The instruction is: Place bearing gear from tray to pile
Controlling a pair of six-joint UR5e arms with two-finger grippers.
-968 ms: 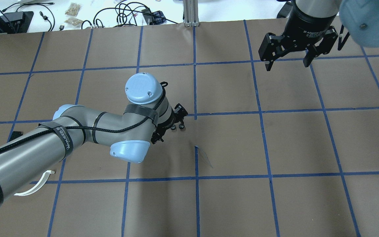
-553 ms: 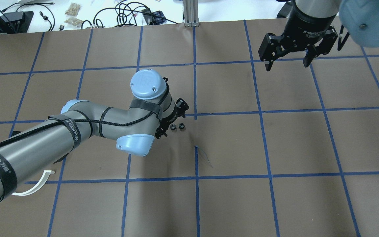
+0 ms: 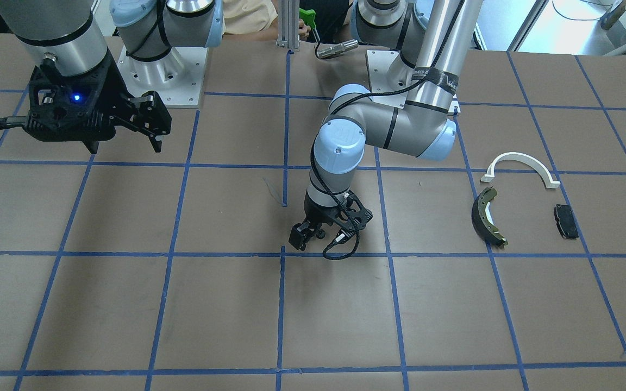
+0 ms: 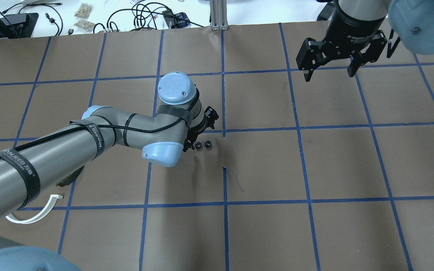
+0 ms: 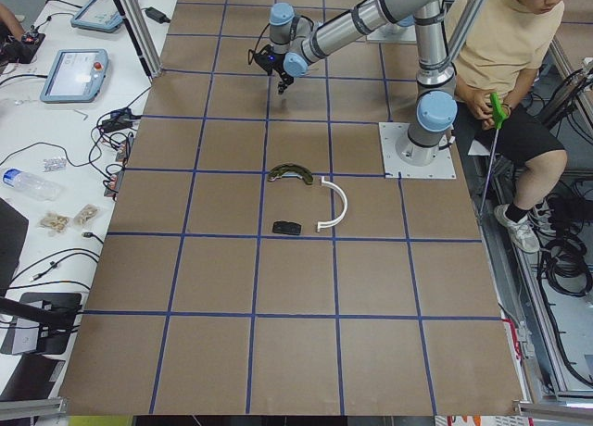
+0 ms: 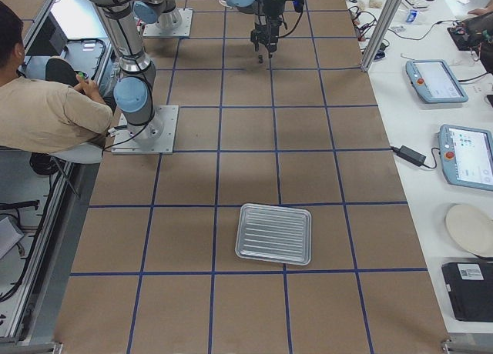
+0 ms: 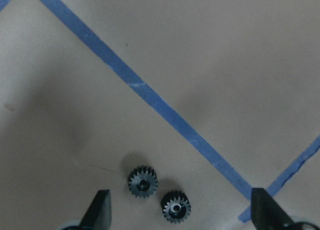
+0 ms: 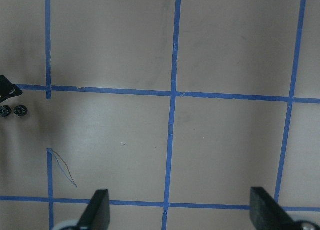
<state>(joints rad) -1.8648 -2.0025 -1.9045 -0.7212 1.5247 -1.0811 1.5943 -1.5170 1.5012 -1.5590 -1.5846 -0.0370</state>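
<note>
risk spans the bench (image 4: pixel 315 169): tray (image 6: pixel 273 233) and pile (image 3: pixel 479 217) lie well apart from the two bearing gears (image 7: pixel 142 181), so a shallow pinch could drop one midway. left hand (image 3: pixel 319 239) hangs open above both gears and might catch both; right hand (image 4: pixel 330 75) is open, empty. gears: tiny, black, toothed, lying flat beside a tape crossing (image 4: pixel 223 131).
</note>
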